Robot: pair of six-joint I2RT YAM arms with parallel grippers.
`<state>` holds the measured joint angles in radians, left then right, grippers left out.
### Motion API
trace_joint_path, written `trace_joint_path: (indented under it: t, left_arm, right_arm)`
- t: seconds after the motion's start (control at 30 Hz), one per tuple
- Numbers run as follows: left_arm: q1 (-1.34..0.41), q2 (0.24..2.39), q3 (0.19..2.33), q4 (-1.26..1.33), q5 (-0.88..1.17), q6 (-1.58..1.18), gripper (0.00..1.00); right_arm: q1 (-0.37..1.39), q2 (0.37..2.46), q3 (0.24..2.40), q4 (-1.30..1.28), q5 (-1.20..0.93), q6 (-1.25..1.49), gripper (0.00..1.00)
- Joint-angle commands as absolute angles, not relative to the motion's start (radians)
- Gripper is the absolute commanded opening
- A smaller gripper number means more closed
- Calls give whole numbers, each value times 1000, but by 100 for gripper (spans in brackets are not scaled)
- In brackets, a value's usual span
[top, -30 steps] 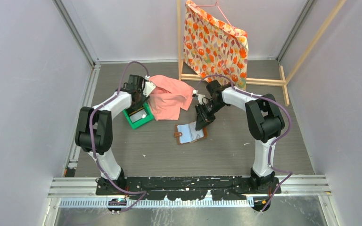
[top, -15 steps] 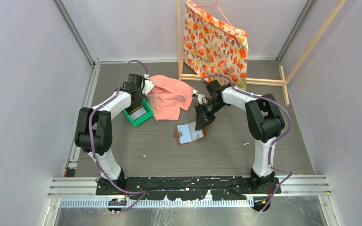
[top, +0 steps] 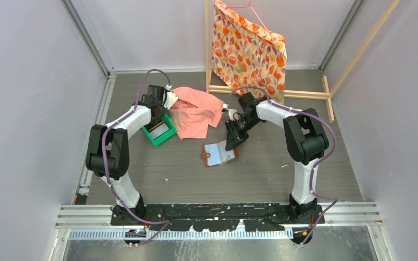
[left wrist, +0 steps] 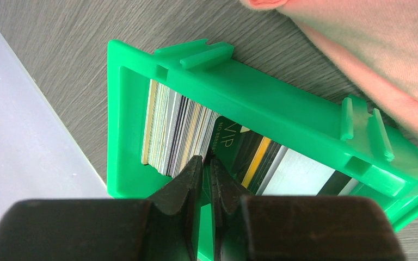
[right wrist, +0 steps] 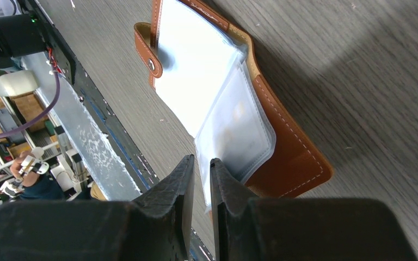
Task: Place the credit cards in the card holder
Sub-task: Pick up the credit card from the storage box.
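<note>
credit cards point(left wrist: 177, 130) stand on edge in green tray point(left wrist: 283, 109), edges up for picking. left pincer point(left wrist: 206, 162) points down, nearly shut over one edge; can't tell if gripped. card holder point(right wrist: 294, 157) lies open on surface point(right wrist: 359, 81); right pincer point(right wrist: 201, 163), angled down, pinches a pocket leaf, likely holding slot open.

Two arms point(top: 133, 119) of white links, black joints; purple cables point(top: 106, 147); black wedge-shaped claw fingers point(left wrist: 182, 185).
</note>
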<state>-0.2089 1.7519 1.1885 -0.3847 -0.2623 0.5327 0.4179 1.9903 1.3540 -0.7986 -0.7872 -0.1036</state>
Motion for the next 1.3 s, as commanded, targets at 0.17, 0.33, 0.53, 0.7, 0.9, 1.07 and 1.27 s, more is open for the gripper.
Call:
trace_joint_path:
  t: [0.17, 0.33, 0.53, 0.7, 0.9, 1.07, 1.27]
  left_arm:
    - [-198, 1722, 1191, -364, -266, 537, 1]
    - [-199, 1700, 1195, -381, -242, 526, 0]
    - [-198, 1666, 1183, -386, -225, 522, 0]
    - [-199, 1627, 1176, -394, -219, 520, 0]
    - [-198, 1587, 1165, -406, -201, 518, 0]
    - [-199, 1554, 1157, -420, -183, 505, 0]
    - [-198, 1538, 1144, -417, -175, 499, 0]
  right_arm:
    - [425, 1973, 1393, -815, -809, -121, 22]
    - [424, 1970, 1394, -816, -808, -122, 22]
    - [425, 1969, 1394, -817, -811, -123, 22]
    - [425, 1967, 1393, -817, -813, -123, 22]
    - [425, 1967, 1395, -818, -813, -124, 22]
    - [424, 1966, 1395, -818, -819, -125, 22]
    - [427, 1952, 1398, -823, -850, -132, 23]
